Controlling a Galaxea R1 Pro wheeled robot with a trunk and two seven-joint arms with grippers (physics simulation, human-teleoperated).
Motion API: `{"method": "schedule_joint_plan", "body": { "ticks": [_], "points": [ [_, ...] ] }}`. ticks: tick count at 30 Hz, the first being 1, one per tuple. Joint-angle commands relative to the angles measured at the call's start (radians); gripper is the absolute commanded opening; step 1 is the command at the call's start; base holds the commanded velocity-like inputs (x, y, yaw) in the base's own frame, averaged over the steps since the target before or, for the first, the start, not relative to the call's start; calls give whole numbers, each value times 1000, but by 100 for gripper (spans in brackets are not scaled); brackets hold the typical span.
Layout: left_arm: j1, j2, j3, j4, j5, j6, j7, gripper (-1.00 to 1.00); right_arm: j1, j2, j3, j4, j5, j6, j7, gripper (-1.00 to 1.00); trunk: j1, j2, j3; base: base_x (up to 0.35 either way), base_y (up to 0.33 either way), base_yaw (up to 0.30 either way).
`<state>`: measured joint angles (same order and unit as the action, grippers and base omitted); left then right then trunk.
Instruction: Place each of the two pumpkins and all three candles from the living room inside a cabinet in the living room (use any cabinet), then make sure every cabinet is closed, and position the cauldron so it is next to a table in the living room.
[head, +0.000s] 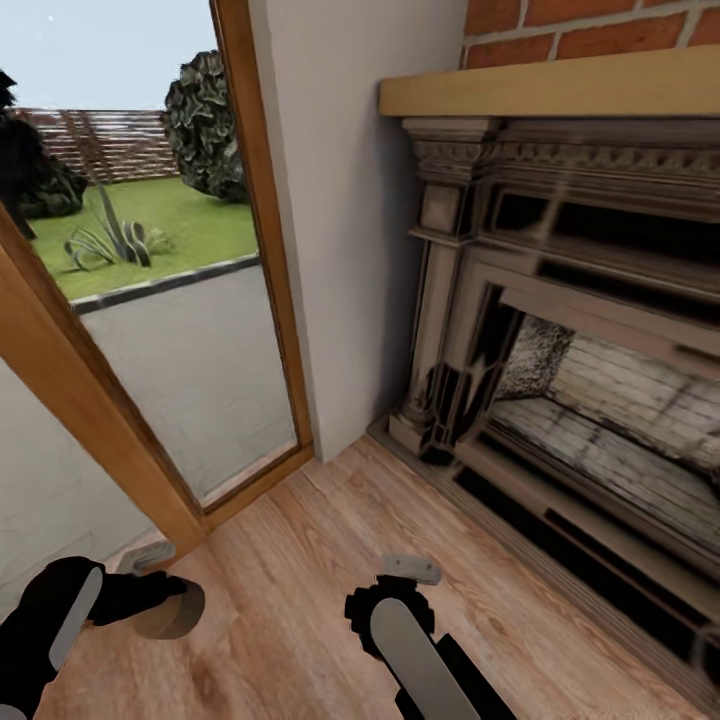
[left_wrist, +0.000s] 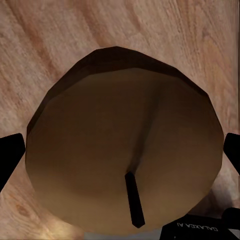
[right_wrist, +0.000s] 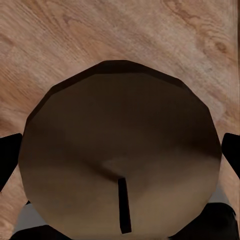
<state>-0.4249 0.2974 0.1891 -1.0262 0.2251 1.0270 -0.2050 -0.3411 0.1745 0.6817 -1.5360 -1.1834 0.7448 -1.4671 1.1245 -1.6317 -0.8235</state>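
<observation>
Transit, by the look of it: cabinet, table, cauldron and pumpkins elsewhere, fireplace (head: 580, 330) at 2 o'clock, glass door (head: 150, 330) at 10 o'clock, wood floor (head: 300, 600) underfoot. Left gripper (head: 165, 598) at 7 o'clock, clamped on a candle (head: 172, 610), wick end facing the wrist camera, dark fingers (left_wrist: 11, 159) pressed to either flank. Right gripper (head: 408, 575) at 6 o'clock, likewise closed round a second candle (right_wrist: 120, 165) (barely visible from the head, plain from the right wrist). Best handled, probably, by turning the base away from the hearth toward the room, keeping both grips firm and both arms tucked low. Worth avoiding: swinging wide near the fireplace surround, or loosening either jaw before reaching an open drawer.
</observation>
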Motion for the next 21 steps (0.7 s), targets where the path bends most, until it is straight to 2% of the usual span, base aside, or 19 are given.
{"method": "schedule_joint_plan", "body": {
  "ticks": [1,10,21],
  "points": [
    [0,0,1,0,2,0,-1,-100,0,0,-1,1,0,-1,4,-100,0,0,0,0,0,-277],
    [0,-1,-1,0,2,-1,-1,-100,0,0,-28,20,2,-1,64,-100,0,0,0,0,0,-277],
    [0,-1,-2,0,2,1,-1,-100,0,0,-31,20,1,-1,74,-100,0,0,0,-60,0,-277]
  ]
}}
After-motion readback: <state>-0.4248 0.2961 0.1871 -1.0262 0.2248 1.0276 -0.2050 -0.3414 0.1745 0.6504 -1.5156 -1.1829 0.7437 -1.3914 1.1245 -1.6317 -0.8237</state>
